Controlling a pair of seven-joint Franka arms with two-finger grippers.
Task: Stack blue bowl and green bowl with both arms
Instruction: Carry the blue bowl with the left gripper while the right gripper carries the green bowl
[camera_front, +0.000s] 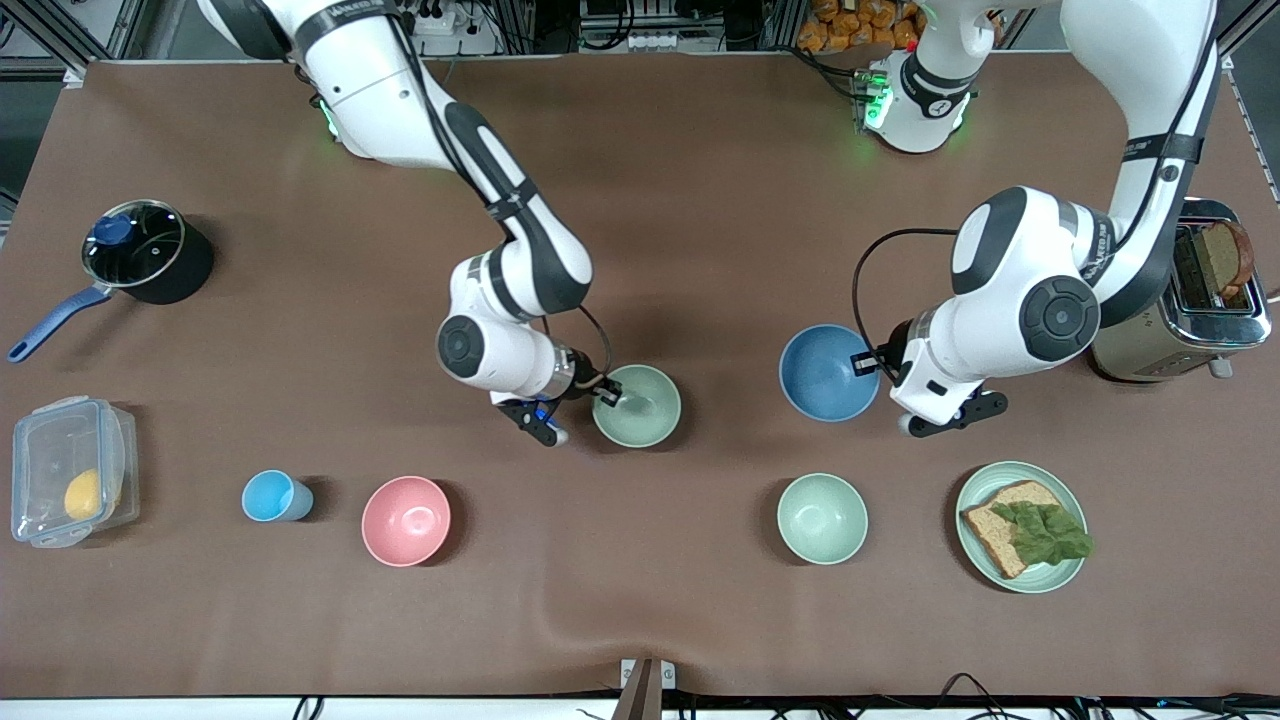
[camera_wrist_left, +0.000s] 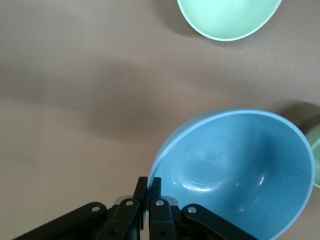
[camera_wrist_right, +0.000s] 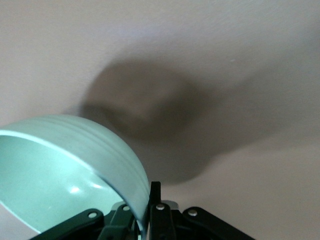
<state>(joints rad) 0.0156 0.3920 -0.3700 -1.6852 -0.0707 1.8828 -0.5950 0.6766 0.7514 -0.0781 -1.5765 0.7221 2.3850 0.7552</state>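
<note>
While each of the 2 bowls is pinched at its rim, they hang side by side over the mid-table, not yet stacked.

Held by the left gripper (camera_front: 868, 366), whose jaws are clamped on the rim edge toward the left arm's end, the blue bowl (camera_front: 828, 372) is tilted and seems lifted off the table (camera_front: 700, 200). The green bowl (camera_front: 637, 405) is pinched the same way by the right gripper (camera_front: 607, 390), jaws closed on the rim edge toward the right arm's end. The coming move turns on the bare gap between the 2 bowls: each must travel toward the other, and each arm is nearest its own bowl. A paler mint bowl (camera_front: 822, 518) and a pink bowl (camera_front: 406, 520) sit nearer the front camera, well apart from that path, as I judge it.
</note>
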